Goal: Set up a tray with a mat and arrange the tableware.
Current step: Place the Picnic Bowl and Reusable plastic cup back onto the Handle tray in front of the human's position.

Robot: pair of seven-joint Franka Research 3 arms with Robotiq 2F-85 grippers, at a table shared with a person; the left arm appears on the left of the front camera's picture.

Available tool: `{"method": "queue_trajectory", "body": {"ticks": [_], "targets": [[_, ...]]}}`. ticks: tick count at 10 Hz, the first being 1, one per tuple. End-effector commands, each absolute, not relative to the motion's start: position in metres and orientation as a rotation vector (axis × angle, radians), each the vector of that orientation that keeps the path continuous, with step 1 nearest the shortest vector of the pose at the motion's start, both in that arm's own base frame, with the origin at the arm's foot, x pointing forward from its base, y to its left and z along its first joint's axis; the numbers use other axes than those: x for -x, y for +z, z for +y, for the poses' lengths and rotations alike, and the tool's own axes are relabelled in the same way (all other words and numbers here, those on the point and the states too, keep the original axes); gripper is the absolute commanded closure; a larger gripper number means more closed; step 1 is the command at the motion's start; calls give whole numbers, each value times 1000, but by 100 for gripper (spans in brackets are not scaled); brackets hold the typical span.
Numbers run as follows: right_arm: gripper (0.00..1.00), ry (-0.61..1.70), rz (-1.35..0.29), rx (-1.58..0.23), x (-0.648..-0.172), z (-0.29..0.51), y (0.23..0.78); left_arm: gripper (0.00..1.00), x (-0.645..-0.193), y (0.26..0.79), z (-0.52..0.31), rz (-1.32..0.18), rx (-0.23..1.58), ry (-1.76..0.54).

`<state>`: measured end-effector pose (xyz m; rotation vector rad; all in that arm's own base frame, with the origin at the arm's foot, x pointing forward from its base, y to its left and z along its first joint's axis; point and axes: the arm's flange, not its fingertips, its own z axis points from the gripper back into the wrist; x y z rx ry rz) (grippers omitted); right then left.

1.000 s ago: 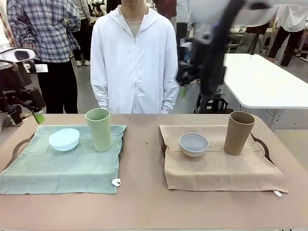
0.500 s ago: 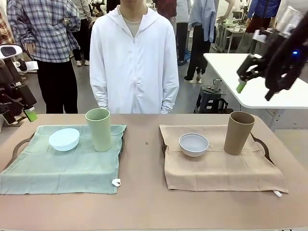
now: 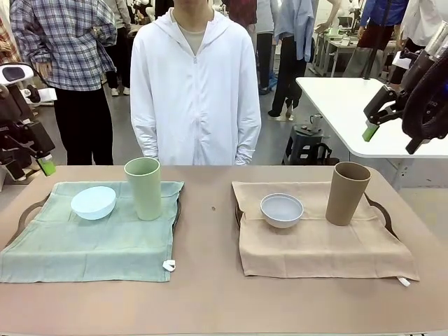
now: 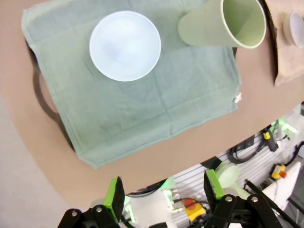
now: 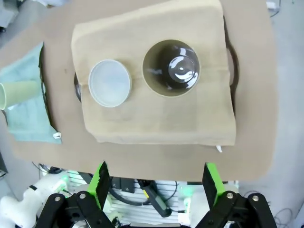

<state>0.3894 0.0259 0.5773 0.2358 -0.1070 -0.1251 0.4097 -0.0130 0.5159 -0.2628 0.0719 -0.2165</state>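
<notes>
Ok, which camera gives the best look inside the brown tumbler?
The right wrist view: it looks straight down into the tan brown tumbler, showing its glossy bottom. The front view shows it from the side, upright on the tan mat.

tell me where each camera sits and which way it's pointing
front view: between the arms, facing across the table at the person; left gripper and right gripper at the edges.
left wrist view: high, looking down on the green mat; own fingers open.
right wrist view: high, looking down on the tan mat; own fingers open.
shared: brown tumbler.
</notes>
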Motion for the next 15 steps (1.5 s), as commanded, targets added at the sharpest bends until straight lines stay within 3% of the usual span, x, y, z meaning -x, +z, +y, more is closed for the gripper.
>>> {"method": "queue_trajectory", "body": {"ticks": [1, 4, 9, 12, 15], "targets": [[0, -142, -80, -330, -397, 4, 570, 12, -411, 521, 4, 54, 343, -230], [0, -175, -75, -687, -381, -80, 551, 12, -410, 528, 58, -14, 626, -227], [0, -189, -232, -1088, -322, -190, 544, 12, -382, 529, 170, -122, 1027, -78], [0, -194, -279, -1201, -305, -218, 532, 12, -353, 524, 243, -238, 1174, 24], [0, -213, -280, -1185, -299, -223, 536, 12, -338, 520, 250, -225, 1157, 62]]}}
